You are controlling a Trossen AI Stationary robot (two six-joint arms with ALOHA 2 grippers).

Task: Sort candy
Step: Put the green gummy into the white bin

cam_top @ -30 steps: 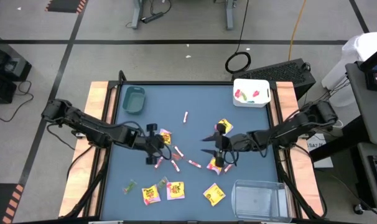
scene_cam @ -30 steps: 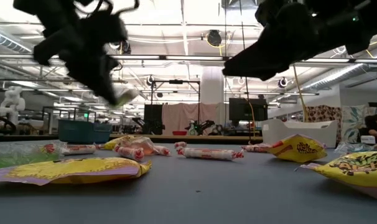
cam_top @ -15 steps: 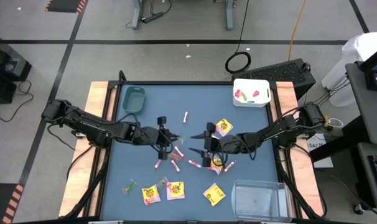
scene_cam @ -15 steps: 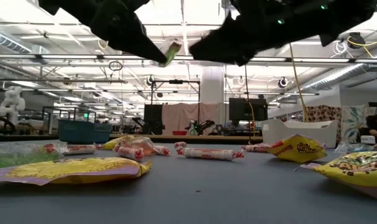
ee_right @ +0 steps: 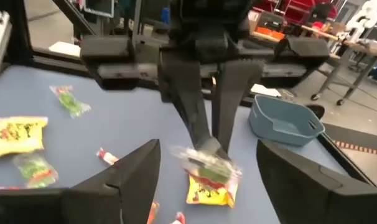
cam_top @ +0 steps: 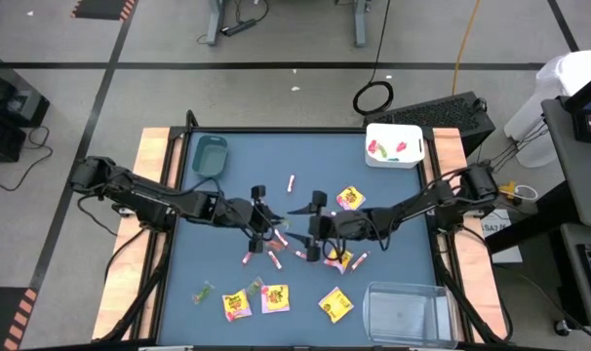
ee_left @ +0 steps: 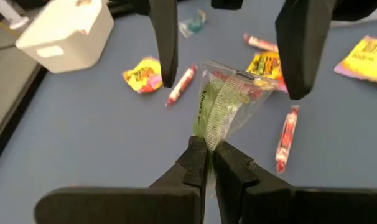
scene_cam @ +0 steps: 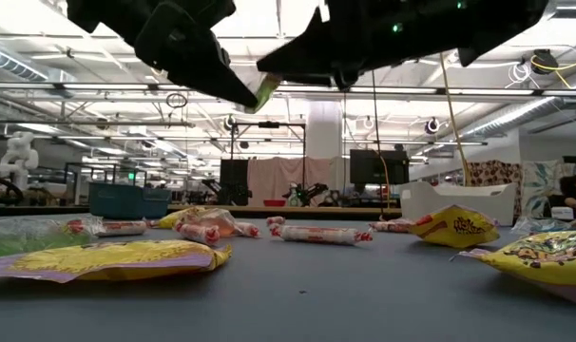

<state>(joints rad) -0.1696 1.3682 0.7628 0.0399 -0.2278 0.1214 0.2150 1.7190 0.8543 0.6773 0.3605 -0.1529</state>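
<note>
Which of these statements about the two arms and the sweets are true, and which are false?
1. The left gripper pinches a clear green-wrapped candy above the table. True.
2. The right gripper has its fingers closed. False: they stand open on either side of that candy.
3. The white bin is empty. False: a few candies lie in it.
4. Yellow packets lie on the table. True.
5. The teal bin sits beside the clear bin. False: they are at opposite corners.

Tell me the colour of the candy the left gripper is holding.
Clear wrapped candy with green inside and some red; left wrist view.
</note>
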